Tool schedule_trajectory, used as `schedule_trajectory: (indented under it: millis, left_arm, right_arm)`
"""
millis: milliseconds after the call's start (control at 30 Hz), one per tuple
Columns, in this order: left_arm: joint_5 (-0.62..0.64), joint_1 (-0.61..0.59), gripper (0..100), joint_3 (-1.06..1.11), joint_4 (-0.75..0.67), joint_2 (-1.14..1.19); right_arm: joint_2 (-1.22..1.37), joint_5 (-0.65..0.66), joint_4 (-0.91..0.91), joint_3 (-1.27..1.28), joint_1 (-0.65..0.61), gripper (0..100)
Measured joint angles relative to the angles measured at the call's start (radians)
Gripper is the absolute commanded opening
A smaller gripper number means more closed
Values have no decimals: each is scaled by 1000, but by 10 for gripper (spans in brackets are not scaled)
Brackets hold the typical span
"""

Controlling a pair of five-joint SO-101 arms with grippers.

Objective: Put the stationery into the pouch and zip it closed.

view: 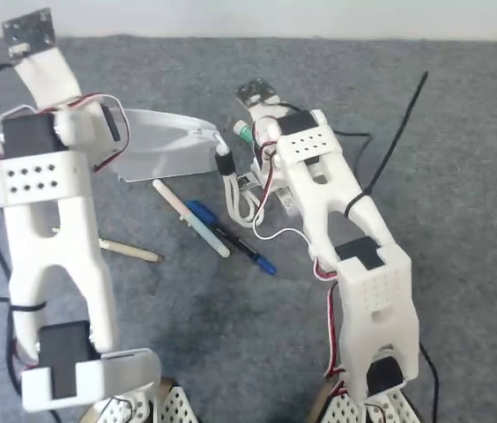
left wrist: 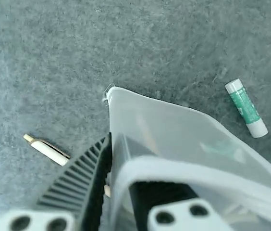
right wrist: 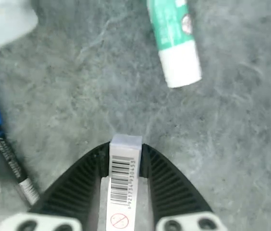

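Currently, from my remote station, I see the left gripper (left wrist: pixel 118 161) clamped on the open edge of the translucent pouch (left wrist: pixel 174 139), one ribbed black jaw outside the plastic and the other inside. In the high view the pouch (view: pixel 165 145) sits toward the far side of the grey felt table (view: pixel 460 106), beside the left arm's wrist, with its zip end pointing toward the right arm.

The right gripper (right wrist: pixel 126 149) is pinched on a small white block with a barcode (right wrist: pixel 122 175), which stands between the two ribbed jaws with its top edge just past their tips. It hangs over bare felt near the pouch's zip end.

A green-and-white glue stick (right wrist: pixel 174 38) lies on the table just beyond the right gripper, apart from it. The same glue stick (left wrist: pixel 246 108) shows past the pouch's far edge in the left wrist view, not touching the plastic.

Between the two arms, in the high view, a white pen (view: pixel 191 218) and a blue-and-black pen (view: pixel 231 240) lie side by side at a slant, just in front of the pouch. The blue-and-black pen (right wrist: pixel 3 149) also runs along the edge of the right wrist view.

A beige pen (view: pixel 129 251) rests alone on the felt close to the left arm, well apart from the other two pens. All the loose items lie outside the pouch.
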Motion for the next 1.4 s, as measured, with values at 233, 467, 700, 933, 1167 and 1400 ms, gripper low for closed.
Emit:
schedule_trajectory:
  millis: [233,467,700,933,1167,1400]
  left_arm:
    - [37,0,11,-6,2,12]
    - [51,0,10,-5,2,15]
    - [55,0,10,-2,2,15]
    - [55,0,10,6,2,14]
    - [57,0,10,6,2,14]
    - [57,0,10,6,2,14]
  right_arm:
    - [-118,-12,86,0,2,7]
    - [-276,-77,181,0,2,7]
    - [-407,-78,296,0,2,7]
    - [-534,-78,382,0,2,7]
    - [-631,-87,400,0,-15,7]
    - [-792,-123,331,147,-43,7]
